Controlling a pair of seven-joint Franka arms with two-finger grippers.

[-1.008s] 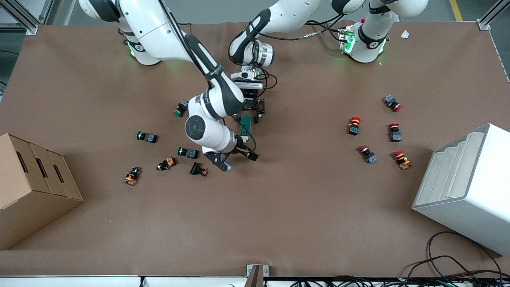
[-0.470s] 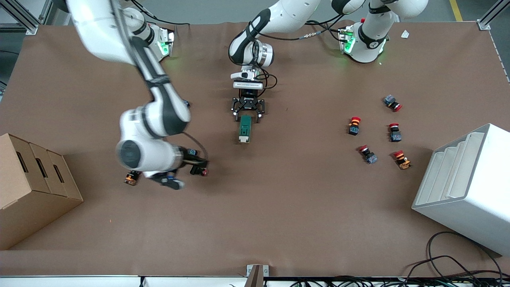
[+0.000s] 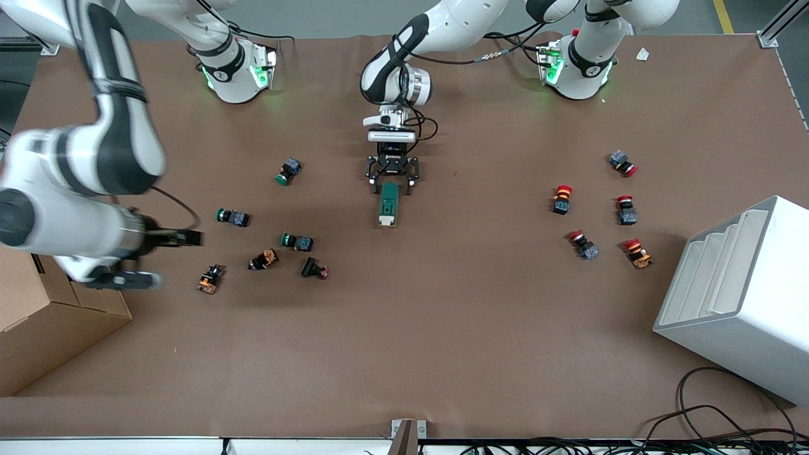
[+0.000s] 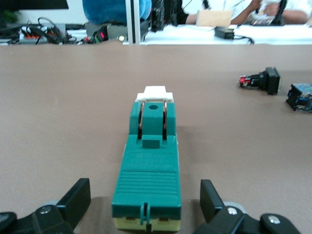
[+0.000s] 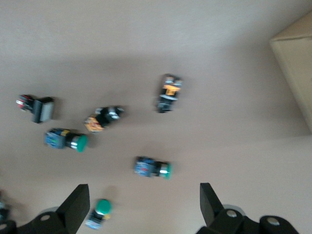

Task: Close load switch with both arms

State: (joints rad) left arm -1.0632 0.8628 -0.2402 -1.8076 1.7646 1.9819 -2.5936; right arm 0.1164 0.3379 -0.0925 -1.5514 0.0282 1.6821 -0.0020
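**Load switch between spread fingers, right arm off to the side**

We are seeing the load switch lying flat on the brown table near its middle, its cream-white end pointing toward the front camera. The left gripper is sitting low at the switch's dark-green end, its fingers spread wide on either side of the block and not touching it. In the left wrist view the switch is lying lengthwise between them.

The right gripper is hanging in the air at the right arm's end of the table, just beside the cardboard box, its fingers apart and holding nothing. Below it, green-capped push buttons are lying scattered.
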